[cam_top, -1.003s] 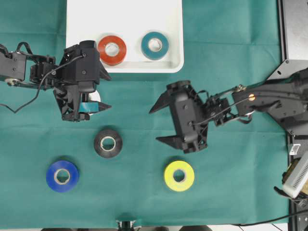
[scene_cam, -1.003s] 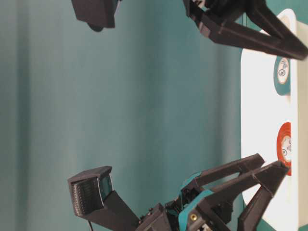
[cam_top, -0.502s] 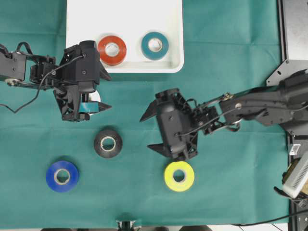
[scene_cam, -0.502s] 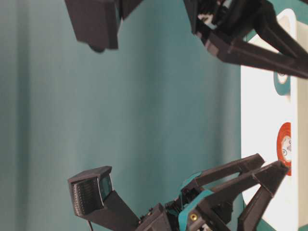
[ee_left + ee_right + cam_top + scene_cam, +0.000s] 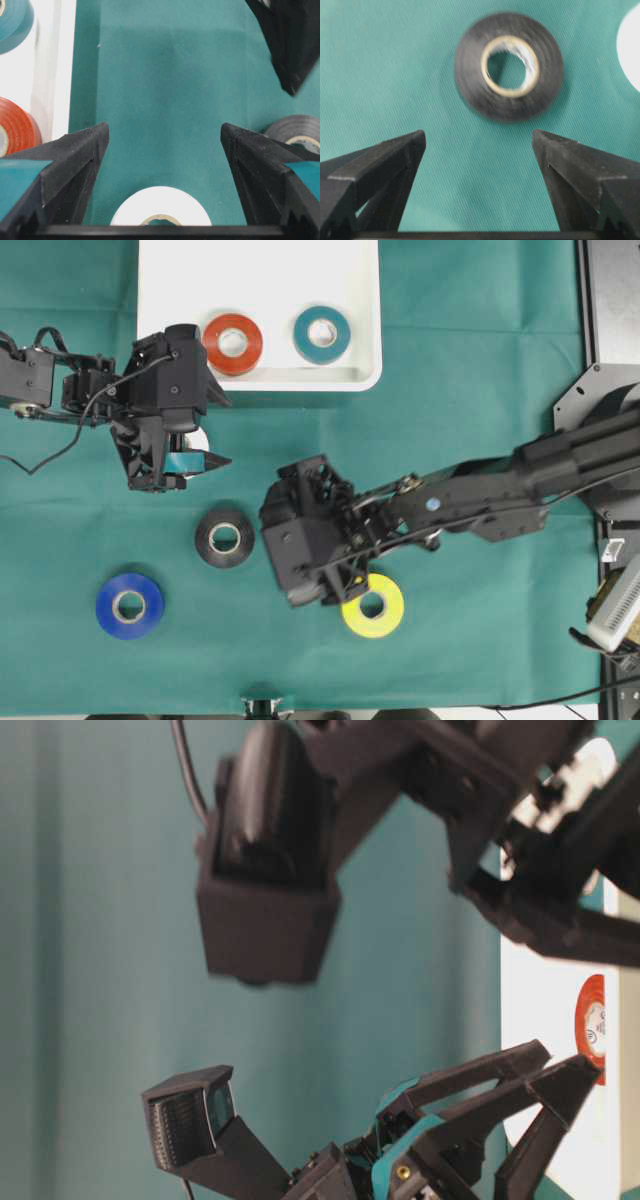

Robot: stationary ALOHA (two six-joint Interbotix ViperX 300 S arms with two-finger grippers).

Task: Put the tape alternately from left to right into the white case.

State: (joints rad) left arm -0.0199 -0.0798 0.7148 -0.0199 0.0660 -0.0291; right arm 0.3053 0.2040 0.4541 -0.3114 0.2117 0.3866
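"Green cloth [image 5: 480, 370] covers the whole bench, and the white case [image 5: 180, 280] sits at the far edge with only the red-orange roll [image 5: 233, 343] and the teal roll [image 5: 322, 334] lying flat in it, side by side. So two are in, four to go?"

"That's my reading. The white roll [image 5: 161, 212] lies on the cloth right under the left gripper [image 5: 160, 150], between its spread fingers and touched by neither. The black roll [image 5: 224, 537], blue roll [image 5: 129, 605] and yellow roll [image 5: 373, 605] lie loose on the cloth nearer the front edge."

"And the right gripper [image 5: 479, 142]?"

"Reaching across the middle, body partly over the yellow roll in the overhead view. Its wrist camera shows the fingers wide apart and empty, with the black roll just ahead of the tips, roughly centred between them. It looks lined up to straddle that one."

"Why wide open?"

"Probably so each finger can pass outside the ring's rim before closing."

"Risk?"

"A tip landing on the roll would push it away."
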